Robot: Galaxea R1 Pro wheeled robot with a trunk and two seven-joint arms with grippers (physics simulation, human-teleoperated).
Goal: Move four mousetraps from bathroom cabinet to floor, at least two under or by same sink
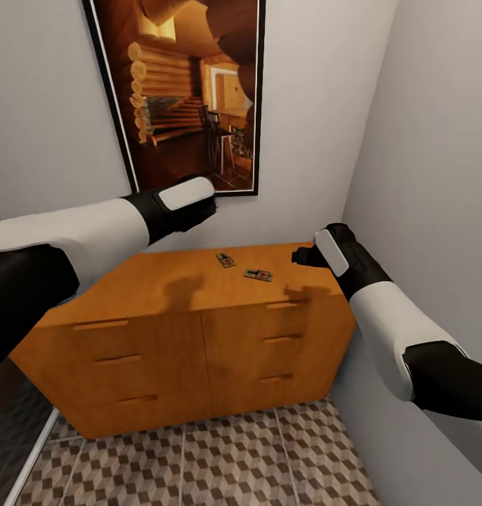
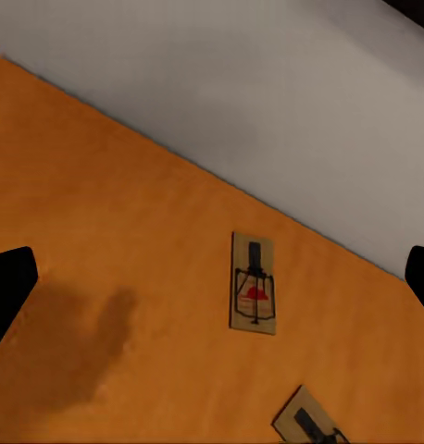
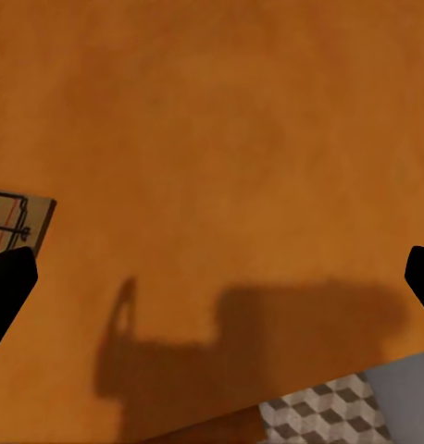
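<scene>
Two mousetraps lie on the orange wooden cabinet's top [image 1: 164, 281]: one [image 1: 225, 261] further back, the other [image 1: 258, 275] to its right and nearer. My left gripper [image 1: 202, 204] hovers above the cabinet top, left of the traps; its wrist view shows both traps [image 2: 255, 296] [image 2: 309, 425] between widely spread fingers [image 2: 8, 287], so it is open. My right gripper [image 1: 301, 255] hangs over the cabinet's right end, open too, with one trap [image 3: 18, 222] at the edge of its view. The patterned bathroom floor [image 1: 227, 457] spreads before the cabinet. The sink is out of view.
The cabinet has several drawers [image 1: 118, 360] and fills a corner between the back wall and the grey right wall [image 1: 438, 176]. A framed log-cabin picture [image 1: 185, 91] hangs above it. A dark shower edge [image 1: 16, 436] lies at lower left.
</scene>
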